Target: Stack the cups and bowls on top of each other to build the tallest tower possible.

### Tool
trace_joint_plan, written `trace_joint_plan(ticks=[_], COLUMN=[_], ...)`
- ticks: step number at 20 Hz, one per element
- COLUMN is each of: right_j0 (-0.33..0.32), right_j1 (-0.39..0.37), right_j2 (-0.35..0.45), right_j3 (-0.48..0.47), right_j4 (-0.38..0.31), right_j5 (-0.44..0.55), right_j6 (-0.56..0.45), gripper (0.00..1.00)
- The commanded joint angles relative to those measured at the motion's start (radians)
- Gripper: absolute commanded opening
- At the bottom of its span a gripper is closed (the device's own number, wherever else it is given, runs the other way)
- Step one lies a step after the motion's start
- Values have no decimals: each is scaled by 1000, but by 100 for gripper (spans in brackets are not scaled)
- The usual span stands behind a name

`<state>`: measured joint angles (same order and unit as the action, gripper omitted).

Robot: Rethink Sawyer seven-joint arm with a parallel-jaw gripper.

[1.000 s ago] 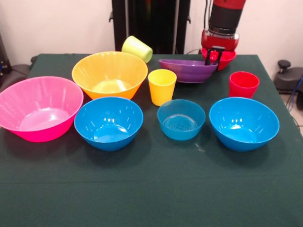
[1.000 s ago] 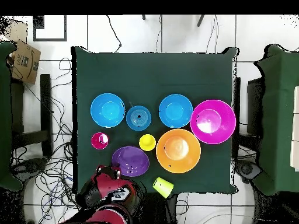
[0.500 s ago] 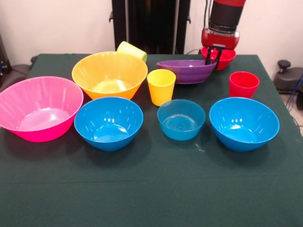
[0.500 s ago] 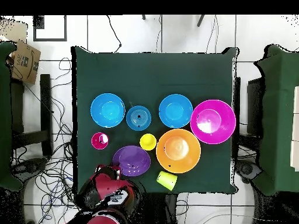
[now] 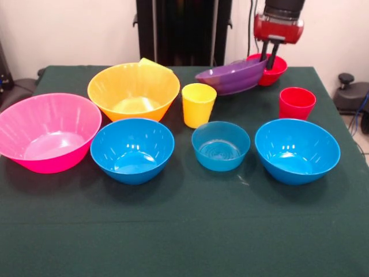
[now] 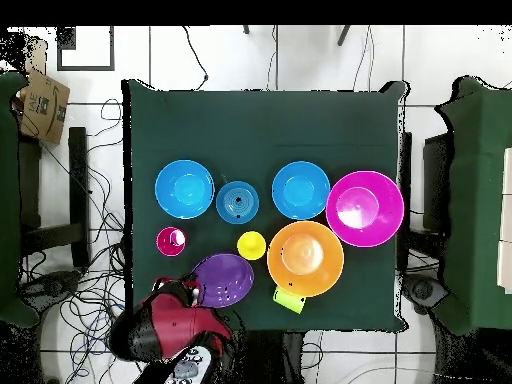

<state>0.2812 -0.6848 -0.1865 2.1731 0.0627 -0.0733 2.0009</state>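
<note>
My gripper (image 5: 270, 56) is shut on the rim of the purple bowl (image 5: 229, 75), which hangs tilted above the table; from overhead the gripper (image 6: 196, 293) sits at that bowl's (image 6: 224, 278) edge. A small red bowl (image 5: 275, 68) stands behind it. The red cup (image 5: 297, 103) and yellow cup (image 5: 198, 104) stand upright. The lime green cup (image 5: 151, 62) lies mostly hidden behind the orange bowl (image 5: 134, 89). In the front row are the pink bowl (image 5: 49, 131), two blue bowls (image 5: 132, 149) (image 5: 297, 149) and a small translucent blue bowl (image 5: 221, 144).
The dark green table (image 5: 184, 242) has bare cloth along its near side. A cardboard box (image 6: 40, 100) and cables lie on the floor beside it. From overhead the lime green cup (image 6: 289, 298) lies close to the table's edge.
The gripper has risen with the purple bowl, tipping its held rim upward. The lime green cup has rolled behind the orange bowl. The yellow cup has shifted slightly.
</note>
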Motion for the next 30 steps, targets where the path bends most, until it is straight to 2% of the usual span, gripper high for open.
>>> trace_joint_plan(ticks=[1, 7, 12, 26, 30], right_j0=[32, 39, 55, -8, -13], right_j1=[-122, -148, -191, -274, -270], right_j2=[21, 7, -21, -8, -1], right_j3=[-12, -16, -48, -186, -220], right_j4=[53, 46, 47, 9, 5], right_j5=[205, 243, 346, 595, 617], right_j6=[150, 156, 150, 82, 91], gripper=[0, 0, 0, 0, 0])
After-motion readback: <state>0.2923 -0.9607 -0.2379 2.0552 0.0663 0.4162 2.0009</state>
